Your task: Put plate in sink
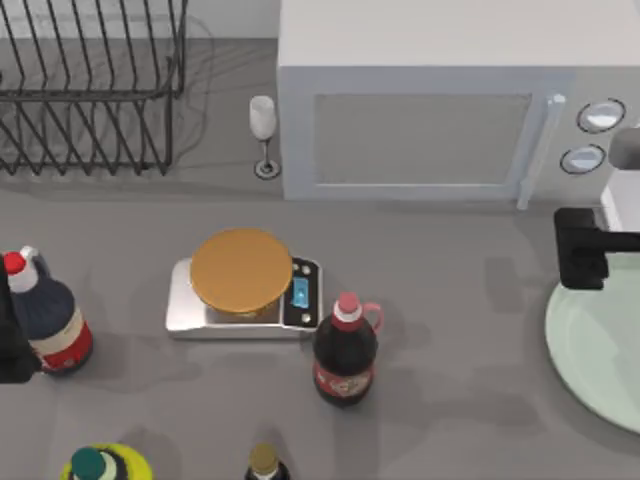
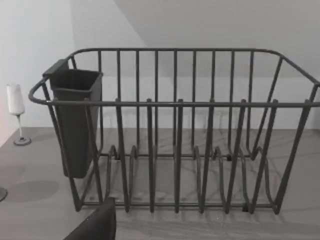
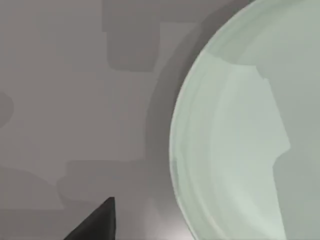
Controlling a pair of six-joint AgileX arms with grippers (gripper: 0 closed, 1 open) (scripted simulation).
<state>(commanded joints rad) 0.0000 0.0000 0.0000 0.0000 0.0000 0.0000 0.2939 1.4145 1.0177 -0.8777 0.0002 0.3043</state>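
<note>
The pale mint-green plate (image 1: 600, 350) lies flat on the grey table at the right edge of the top view, partly cut off by it. My right gripper (image 1: 580, 262) hovers over the plate's upper left rim, open and holding nothing. In the right wrist view the plate (image 3: 235, 140) lies close below, with one dark fingertip (image 3: 102, 217) over bare table beside its rim. My left gripper (image 1: 8, 340) is parked at the table's left edge, open and empty. The sink is out of view.
A grey-white microwave (image 1: 430, 110) stands at the back, just behind the right gripper. The black wire dish rack (image 1: 90, 90) is at the back left, a wine glass (image 1: 263, 125) beside it. A kitchen scale (image 1: 245, 295) and dark bottles (image 1: 345, 355) (image 1: 45, 320) occupy the middle and left.
</note>
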